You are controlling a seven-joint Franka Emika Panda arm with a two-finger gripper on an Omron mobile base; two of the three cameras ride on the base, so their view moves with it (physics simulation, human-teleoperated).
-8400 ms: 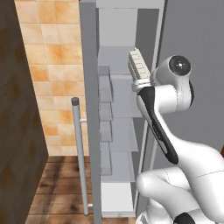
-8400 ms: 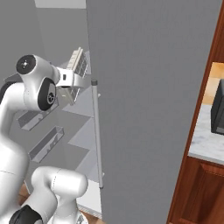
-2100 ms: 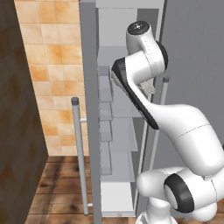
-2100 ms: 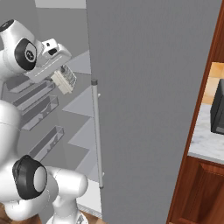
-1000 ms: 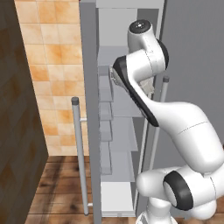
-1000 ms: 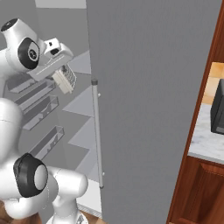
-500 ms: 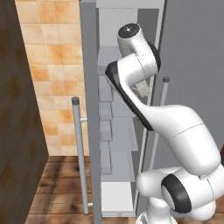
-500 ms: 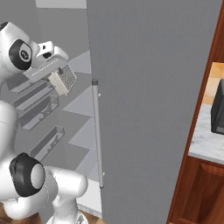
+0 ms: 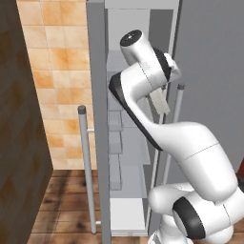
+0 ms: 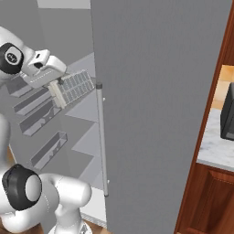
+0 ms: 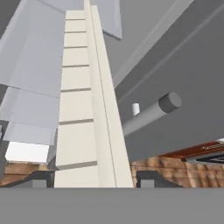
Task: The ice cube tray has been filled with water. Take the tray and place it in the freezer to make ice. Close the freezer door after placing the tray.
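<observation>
1. Kitchen corner: orange-tan wall tiles [image 9: 45, 71] on the left, a wood plank floor [image 9: 62, 205] below, and a tall grey fridge unit ahead.
2. The freezer [image 9: 128, 143], the left half of that unit, stands open, and its white inner shelves [image 9: 131, 152] show between the grey walls.
3. The freezer door [image 9: 97, 119] is swung out towards the camera and seen nearly edge-on in the left base view, with its vertical bar handle [image 9: 86, 167] on the outer side.
4. In the right base view, clear bins [image 10: 39, 116] line the inside of that door at 4 heights.
5. The plain right door [image 10: 160, 91] is shut, and its own bar handle [image 10: 101, 137] runs down its left edge.
6. The white arm reaches up in front of the open freezer, and the gripper [image 10: 55, 89] sits at upper-shelf height.
7. The jaws are closed on 1 short end of the ice cube tray [image 10: 75, 87].
8. The tray sticks out from the jaws towards the right door's handle, tilted, and rests on no shelf.
9. In the hand view the tray [image 11: 83, 109] runs long and pale away from the dark fingertips [image 11: 146, 179], its cell dividers showing as thin lines.
10. At the far right of the right base view, a dark appliance [image 10: 227, 114] sits on a pale worktop [image 10: 215, 146] above a reddish wood cabinet [image 10: 205, 201].
</observation>
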